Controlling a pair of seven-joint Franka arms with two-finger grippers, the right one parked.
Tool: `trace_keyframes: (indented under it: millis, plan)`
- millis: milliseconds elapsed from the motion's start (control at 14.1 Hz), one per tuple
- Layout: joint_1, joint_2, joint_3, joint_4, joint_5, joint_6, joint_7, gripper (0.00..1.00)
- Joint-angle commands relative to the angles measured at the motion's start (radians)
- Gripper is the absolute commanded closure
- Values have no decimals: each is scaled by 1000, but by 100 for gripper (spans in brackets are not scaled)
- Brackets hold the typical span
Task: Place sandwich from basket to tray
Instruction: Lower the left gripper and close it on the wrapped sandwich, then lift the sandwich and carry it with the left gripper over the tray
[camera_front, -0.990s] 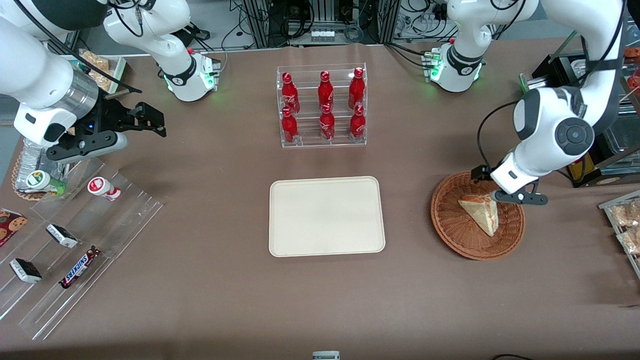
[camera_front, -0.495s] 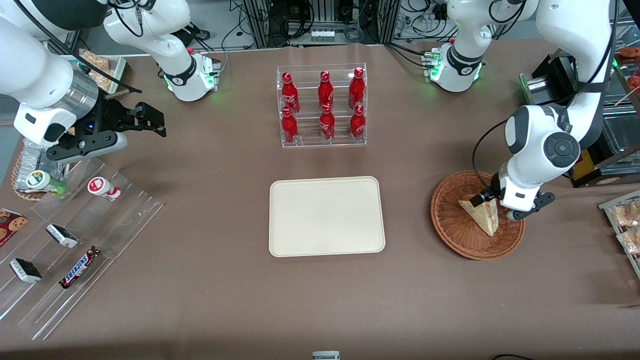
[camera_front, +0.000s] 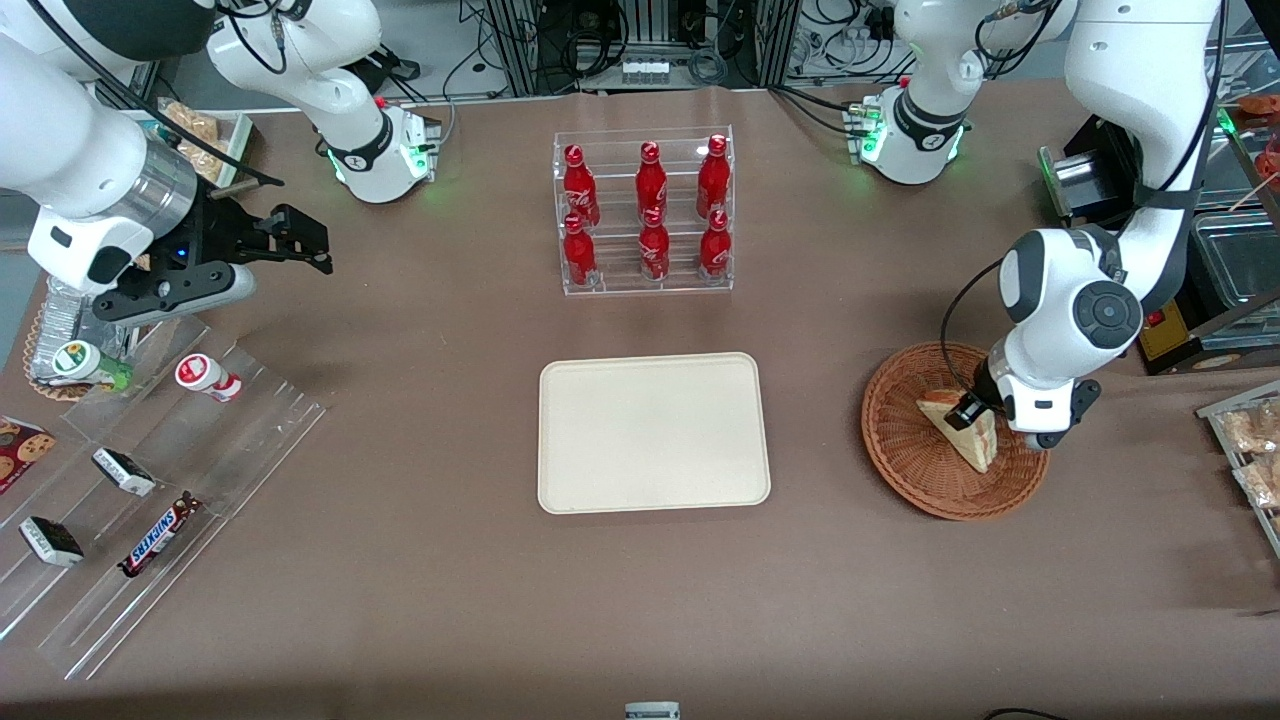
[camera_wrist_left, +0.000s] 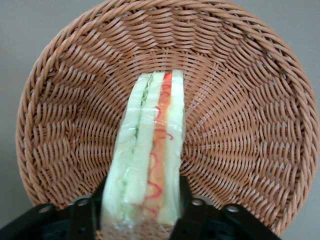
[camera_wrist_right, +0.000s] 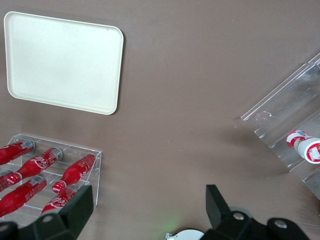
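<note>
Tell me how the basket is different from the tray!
The basket is round, woven and reddish-brown; the tray is a smooth cream rectangle with rounded corners. The basket holds the sandwich, while the tray has nothing on it. The hand is down in the basket with a finger on each side of the sandwich; no hand is at the tray. Both lie flat on the brown table, and both are shallow.

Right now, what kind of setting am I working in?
Likely a lab mock-up of a snack shop: Coca-Cola bottles in a clear rack, a Snickers bar on acrylic shelving. The gripper straddles the sandwich in the basket.
</note>
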Motion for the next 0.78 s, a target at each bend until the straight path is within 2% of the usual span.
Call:
trace_keyframes:
  millis: [0, 283, 707]
  plan:
    - [0, 8, 1, 52, 10, -8, -25, 93]
    - [-43, 5, -12, 201, 13, -209, -26, 94]
    - [-290, 52, -12, 326, -2, -248, -112, 95]
